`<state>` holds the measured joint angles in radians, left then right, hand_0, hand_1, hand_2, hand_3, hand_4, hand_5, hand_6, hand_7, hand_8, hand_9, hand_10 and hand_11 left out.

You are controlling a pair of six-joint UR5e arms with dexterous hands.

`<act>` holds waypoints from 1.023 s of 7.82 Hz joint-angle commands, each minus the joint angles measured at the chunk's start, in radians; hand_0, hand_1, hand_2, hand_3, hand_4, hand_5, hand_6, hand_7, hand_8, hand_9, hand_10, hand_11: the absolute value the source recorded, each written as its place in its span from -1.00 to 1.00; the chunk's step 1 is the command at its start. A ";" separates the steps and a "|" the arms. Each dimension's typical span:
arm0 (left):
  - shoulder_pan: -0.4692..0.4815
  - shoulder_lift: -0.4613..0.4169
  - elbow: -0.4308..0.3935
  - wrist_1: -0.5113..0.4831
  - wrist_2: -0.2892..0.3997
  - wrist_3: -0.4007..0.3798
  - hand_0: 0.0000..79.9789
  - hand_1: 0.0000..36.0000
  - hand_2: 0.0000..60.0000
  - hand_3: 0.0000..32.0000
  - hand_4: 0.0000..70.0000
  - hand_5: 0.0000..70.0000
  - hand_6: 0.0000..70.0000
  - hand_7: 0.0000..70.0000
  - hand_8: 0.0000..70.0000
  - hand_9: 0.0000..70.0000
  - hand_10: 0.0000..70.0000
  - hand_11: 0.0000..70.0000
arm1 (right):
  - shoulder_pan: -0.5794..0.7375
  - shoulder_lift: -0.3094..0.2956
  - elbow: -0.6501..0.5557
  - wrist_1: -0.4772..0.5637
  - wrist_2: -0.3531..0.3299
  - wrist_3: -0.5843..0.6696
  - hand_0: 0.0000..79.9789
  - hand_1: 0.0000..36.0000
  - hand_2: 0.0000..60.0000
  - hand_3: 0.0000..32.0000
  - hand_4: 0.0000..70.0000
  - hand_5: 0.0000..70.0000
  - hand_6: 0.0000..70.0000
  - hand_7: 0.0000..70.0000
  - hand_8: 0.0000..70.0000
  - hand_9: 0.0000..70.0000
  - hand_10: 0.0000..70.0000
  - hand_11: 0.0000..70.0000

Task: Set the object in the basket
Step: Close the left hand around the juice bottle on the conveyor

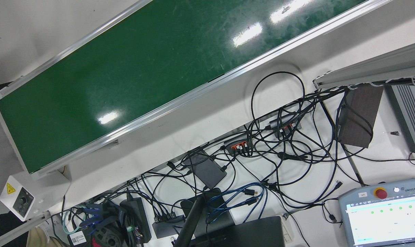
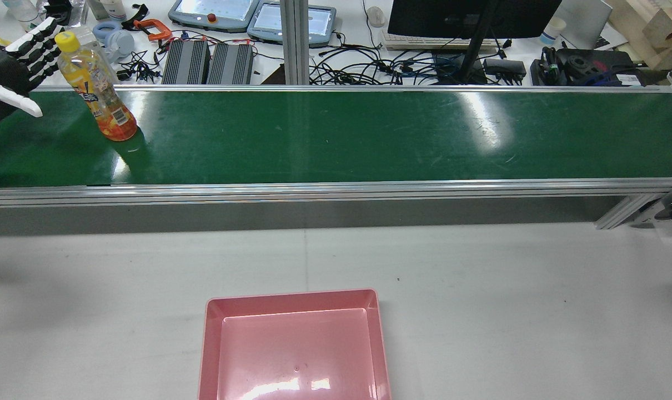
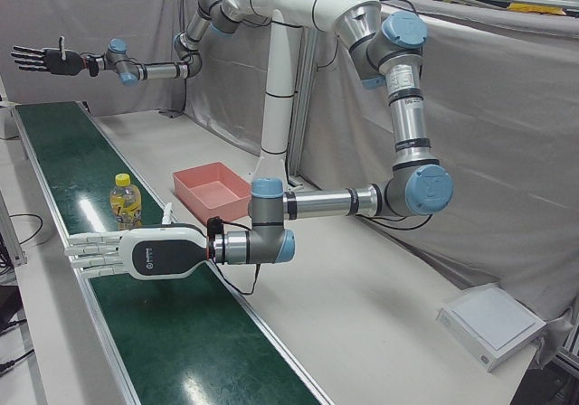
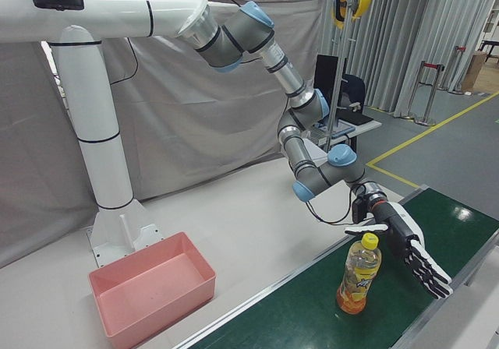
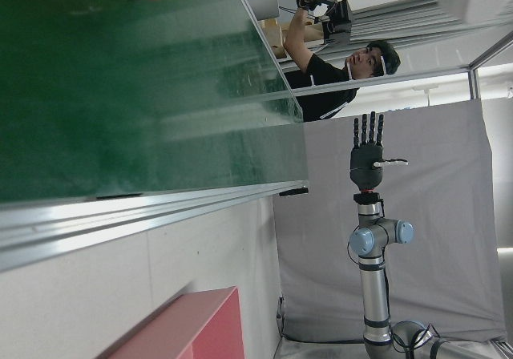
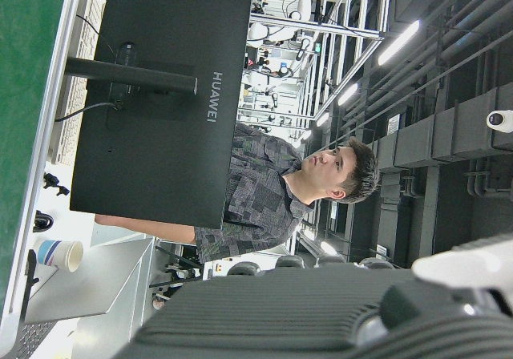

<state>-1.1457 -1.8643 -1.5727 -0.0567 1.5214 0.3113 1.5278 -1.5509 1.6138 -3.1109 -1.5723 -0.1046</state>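
Bottle [image 2: 96, 86] upright on belt [image 2: 336, 136], left robot hand [image 2: 14, 69] cropped, basket [image 2: 295, 347] cut off

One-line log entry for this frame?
left hand: open beside bottle, no contact | right hand: open, raised, idle | bottle: upright on belt | basket: empty

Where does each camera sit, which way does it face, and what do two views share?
Front view: above operators' side, looking down on conveyor belt, cables; no arm.
Rear view: high behind the robot, facing forward; left hand, bottle, basket.
Left-front view: front corner, along the belt; both arms, right hand far.
Right-front view: other front corner; left arm shows.
Left hand view: on left hand, sideways; sees right hand.
Right hand view: on right hand, sideways; monitor, own hand.
Shared: bottle beside left hand in rear and corner views.
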 commanded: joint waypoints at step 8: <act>-0.006 0.010 -0.006 -0.137 -0.030 -0.149 0.58 -0.08 1.00 -1.00 1.00 1.00 1.00 1.00 1.00 1.00 1.00 1.00 | 0.000 0.000 0.000 0.000 0.000 0.000 -1.00 -1.00 -1.00 -1.00 -1.00 -1.00 -1.00 -1.00 -1.00 -1.00 -1.00 -1.00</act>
<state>-1.1503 -1.8549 -1.5717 -0.1916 1.4924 0.1687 1.5278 -1.5509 1.6137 -3.1109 -1.5723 -0.1043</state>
